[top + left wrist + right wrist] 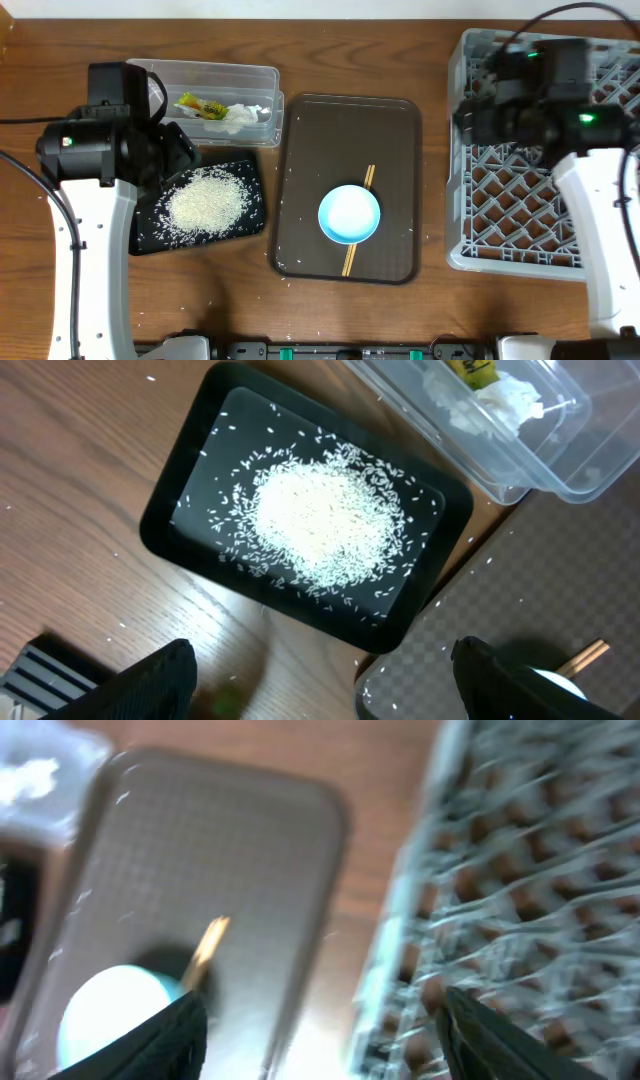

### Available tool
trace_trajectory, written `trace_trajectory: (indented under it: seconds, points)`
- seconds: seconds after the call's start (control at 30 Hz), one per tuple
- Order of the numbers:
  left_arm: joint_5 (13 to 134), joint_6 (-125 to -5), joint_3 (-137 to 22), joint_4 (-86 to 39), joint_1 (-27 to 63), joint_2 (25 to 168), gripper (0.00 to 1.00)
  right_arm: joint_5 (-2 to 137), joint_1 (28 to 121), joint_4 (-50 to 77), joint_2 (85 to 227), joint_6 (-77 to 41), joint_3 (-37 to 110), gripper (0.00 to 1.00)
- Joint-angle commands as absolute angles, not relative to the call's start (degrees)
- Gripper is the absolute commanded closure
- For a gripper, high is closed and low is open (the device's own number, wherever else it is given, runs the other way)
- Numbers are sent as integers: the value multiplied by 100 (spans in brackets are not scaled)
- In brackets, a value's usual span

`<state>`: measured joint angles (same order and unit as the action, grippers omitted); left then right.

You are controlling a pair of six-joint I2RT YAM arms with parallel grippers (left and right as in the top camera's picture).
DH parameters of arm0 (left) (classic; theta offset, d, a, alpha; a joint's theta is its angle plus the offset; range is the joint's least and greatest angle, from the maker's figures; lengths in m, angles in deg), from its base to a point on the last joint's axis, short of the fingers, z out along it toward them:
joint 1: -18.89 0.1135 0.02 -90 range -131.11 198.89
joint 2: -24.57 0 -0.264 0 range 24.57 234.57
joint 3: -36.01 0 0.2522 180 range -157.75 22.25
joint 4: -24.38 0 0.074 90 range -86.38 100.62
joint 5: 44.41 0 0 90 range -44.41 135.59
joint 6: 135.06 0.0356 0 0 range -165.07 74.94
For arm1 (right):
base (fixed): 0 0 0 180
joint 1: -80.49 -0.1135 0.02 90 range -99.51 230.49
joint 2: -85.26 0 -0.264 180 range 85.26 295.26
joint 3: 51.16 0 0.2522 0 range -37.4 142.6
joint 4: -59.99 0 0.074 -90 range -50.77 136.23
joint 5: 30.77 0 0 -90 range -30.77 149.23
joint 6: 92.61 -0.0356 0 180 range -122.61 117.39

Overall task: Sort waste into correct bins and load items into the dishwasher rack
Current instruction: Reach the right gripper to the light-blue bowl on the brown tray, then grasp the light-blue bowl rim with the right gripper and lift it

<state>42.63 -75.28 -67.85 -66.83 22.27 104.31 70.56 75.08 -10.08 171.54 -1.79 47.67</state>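
Only overhead shows the snack wrapper (pixel 198 105) whole, beside the tissue (pixel 243 113).

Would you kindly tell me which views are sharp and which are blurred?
Overhead: sharp, evenly lit. Left wrist: rice and black tray crisp, its own fingertips soft. Right wrist: smeared throughout, rack and bowl both blurred.

Prob. robot lab: L arm (pixel 95 230) + R arm (pixel 600 190) at wood table (pixel 350 50).
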Motion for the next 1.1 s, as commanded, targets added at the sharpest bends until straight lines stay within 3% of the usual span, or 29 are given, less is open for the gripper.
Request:
trace_trajectory:
  seconds: [0.0, 0.47, 0.57, 0.7, 0.83, 0.93, 1.03, 1.07]
  points:
    - [4254, -7578, -6781, -6757, 2251, 10429, 16, 7194, 7046, -1146, 17364, -699, 4722, 30]
    - [4254, -7578, -6781, -6820, 2251, 10429, 15, 7386, 5431, -1124, 18671, -1462, 3989, 40]
    - [4254, -7576, -6781, -6822, 2253, 10429, 16, 7334, 5182, -1122, 18907, -1532, 3957, 53]
    - [4254, -7576, -6781, -6822, 2251, 10429, 16, 7041, 5007, -1118, 19206, -1908, 3954, 60]
    - [4254, -7576, -6781, -6822, 2251, 10429, 16, 7019, 4970, -1118, 19464, -2151, 3954, 77]
    - [4254, -7576, -6781, -6829, 2251, 10429, 15, 7014, 4972, -1076, 19558, -2190, 3954, 81]
    - [4254, -7578, -6781, -6840, 2251, 10429, 15, 7014, 4979, -1008, 19554, -2190, 3957, 99]
    - [4254, -7578, -6781, -6842, 2251, 10429, 16, 7014, 4992, -978, 19540, -2188, 3965, 99]
